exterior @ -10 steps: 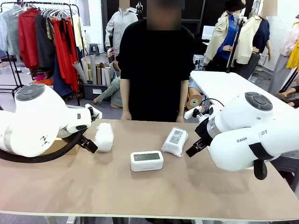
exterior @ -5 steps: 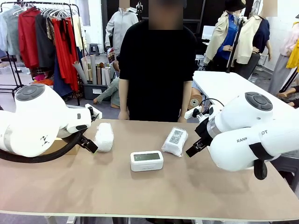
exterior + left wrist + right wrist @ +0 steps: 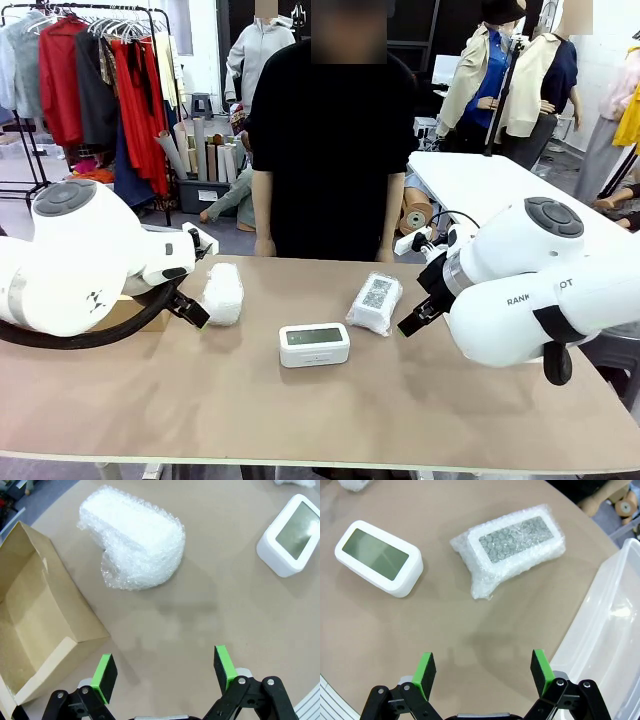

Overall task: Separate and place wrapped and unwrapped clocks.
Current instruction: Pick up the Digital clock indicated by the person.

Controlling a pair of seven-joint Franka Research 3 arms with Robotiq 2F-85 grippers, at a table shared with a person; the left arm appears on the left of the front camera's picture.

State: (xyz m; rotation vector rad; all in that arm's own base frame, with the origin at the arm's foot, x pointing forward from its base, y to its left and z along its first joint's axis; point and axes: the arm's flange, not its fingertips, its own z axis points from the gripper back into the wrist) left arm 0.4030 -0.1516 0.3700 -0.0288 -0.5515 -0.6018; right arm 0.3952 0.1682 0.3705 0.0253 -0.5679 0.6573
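A bare white clock (image 3: 314,344) with a greyish screen lies at the table's middle; it is also at the upper right in the left wrist view (image 3: 292,534) and upper left in the right wrist view (image 3: 379,558). One bubble-wrapped clock (image 3: 223,293) lies to its left, beyond my left gripper (image 3: 165,672), which hangs open and empty above the table. A second wrapped clock (image 3: 374,302) with its grey screen showing through the wrap lies right of the bare one. My right gripper (image 3: 482,672) is open and empty, short of that bundle (image 3: 512,547).
An open cardboard box (image 3: 35,625) sits just left of the left gripper. A clear plastic bin (image 3: 612,645) stands beside the right gripper. A person (image 3: 333,130) stands at the far edge, hands down. Bare tabletop (image 3: 330,420) runs along the near edge.
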